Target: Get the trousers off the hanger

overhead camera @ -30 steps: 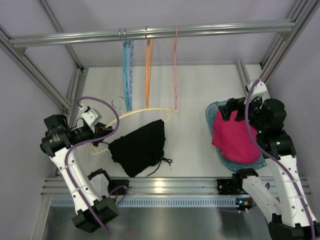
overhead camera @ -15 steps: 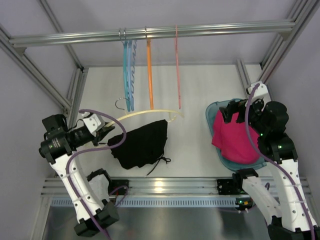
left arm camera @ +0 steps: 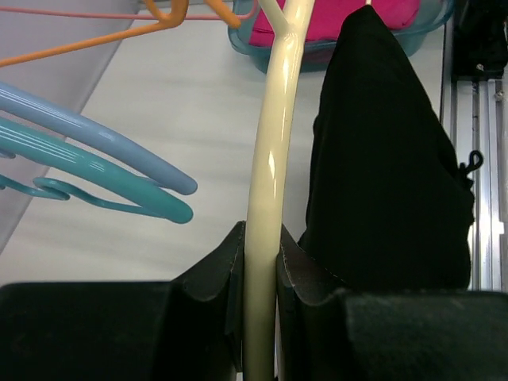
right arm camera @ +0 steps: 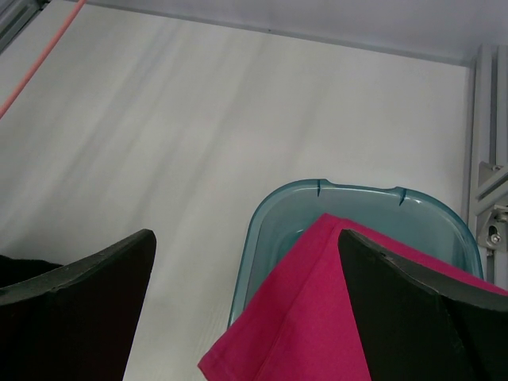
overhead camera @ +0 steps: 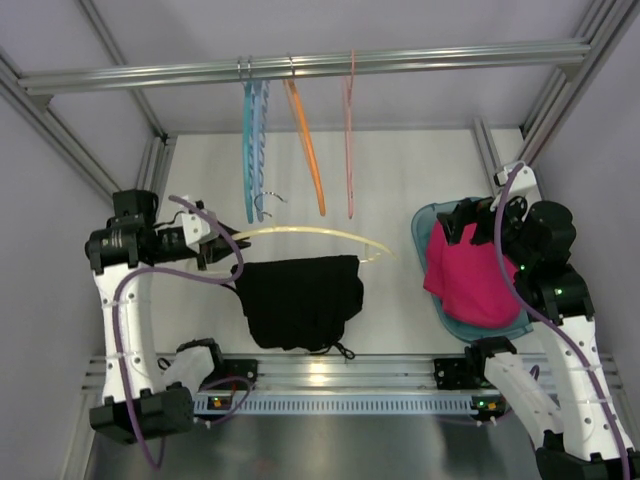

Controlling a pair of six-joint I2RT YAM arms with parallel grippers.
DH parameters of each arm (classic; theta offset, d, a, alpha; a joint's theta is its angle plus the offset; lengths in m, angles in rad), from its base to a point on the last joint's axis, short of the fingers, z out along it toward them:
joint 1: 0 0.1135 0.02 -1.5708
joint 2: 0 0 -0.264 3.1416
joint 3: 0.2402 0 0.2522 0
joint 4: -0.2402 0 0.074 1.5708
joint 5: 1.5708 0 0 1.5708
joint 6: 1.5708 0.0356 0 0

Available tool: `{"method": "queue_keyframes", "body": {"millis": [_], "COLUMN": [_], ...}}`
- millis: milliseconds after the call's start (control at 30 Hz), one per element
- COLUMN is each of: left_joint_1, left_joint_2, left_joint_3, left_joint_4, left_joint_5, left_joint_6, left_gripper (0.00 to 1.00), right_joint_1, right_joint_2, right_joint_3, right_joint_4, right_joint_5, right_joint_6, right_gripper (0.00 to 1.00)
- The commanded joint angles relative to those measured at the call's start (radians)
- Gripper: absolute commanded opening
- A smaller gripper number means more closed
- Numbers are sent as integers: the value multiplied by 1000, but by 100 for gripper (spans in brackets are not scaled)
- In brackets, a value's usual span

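Left wrist: left fingers (left arm camera: 214, 278) pinch hanger (left arm camera: 270, 159) at one end | trousers (left arm camera: 381, 182) hang from it over table (left arm camera: 198, 103), attachment unclear | right fingers (right arm camera: 79, 309) wide, empty | risk: hanger twists in pinch, trousers drop early

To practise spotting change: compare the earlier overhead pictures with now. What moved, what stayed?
The left gripper, still shut on the hanger, lifted it and carried it right; the trousers went along and now hang straighter. The orange hanger swung askew. The right gripper, pink cloth and tub stayed put.
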Motion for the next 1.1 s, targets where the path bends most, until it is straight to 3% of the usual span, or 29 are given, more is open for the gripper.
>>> {"method": "queue_keyframes", "body": {"millis": [0, 133, 233, 267, 300, 333, 367, 400, 500, 567, 633, 667, 800, 867, 933, 1000, 1067], "left_joint_1": [-102, -236, -328, -352, -383, -473, -528, -637, -766, -790, -849, -872, -984, -1033, -1135, -1216, -1239], "left_joint_2": [76, 159, 263, 287, 294, 292, 291, 294, 365, 407, 454, 459, 452, 469, 487, 519, 557], "left_joint_3": [105, 188, 309, 364, 380, 391, 401, 411, 515, 603, 677, 687, 636, 622, 619, 619, 619], "left_joint_4": [-110, -101, -43, 23, 115, 202, 349, 391, 435, 441, 492, 493, 689, 694, 701, 715, 781], "left_joint_5": [63, 6, -26, -49, -101, -162, -301, -354, -430, -442, -543, -543, -641, -693, -878, -968, -1080], "left_joint_6": [40, 3, -127, -185, -398, -490, -552, -628, -742, -799, -940, -940, -1216, -1241, -1296, -1352, -1449], "left_gripper": [0, 0, 0, 0, 0, 0, 0, 0, 0, 0, 0, 0, 0, 0, 0, 0, 0], "right_joint_1": [-11, -11, -11, -11, -11, -11, -11, -11, -11, -11, -11, -13, -23, -25, -25, -25, -23], "right_joint_2": [-7, 1, 4, 7, 8, 7, 7, 4, -12, -25, -44, -44, -51, -47, -47, -44, -27], "right_joint_3": [27, 24, 27, 29, 30, 35, 38, 41, 55, 73, 128, 151, 268, 334, 390, 426, 479], "right_joint_4": [31, 30, 36, 34, 33, 30, 25, 24, 8, 5, 8, 8, 25, 27, 24, 15, -22], "right_joint_5": [5, 7, 7, 8, 11, 19, 23, 31, 71, 121, 173, 184, 241, 330, 379, 363, 338], "right_joint_6": [3, 4, 6, 4, 0, -3, -6, -14, -26, -28, -74, -74, -86, -98, -108, -126, -152], "right_gripper": [100, 99, 100, 99, 99, 99, 100, 99, 99, 99, 99, 99, 99, 99, 99, 99, 99]}}
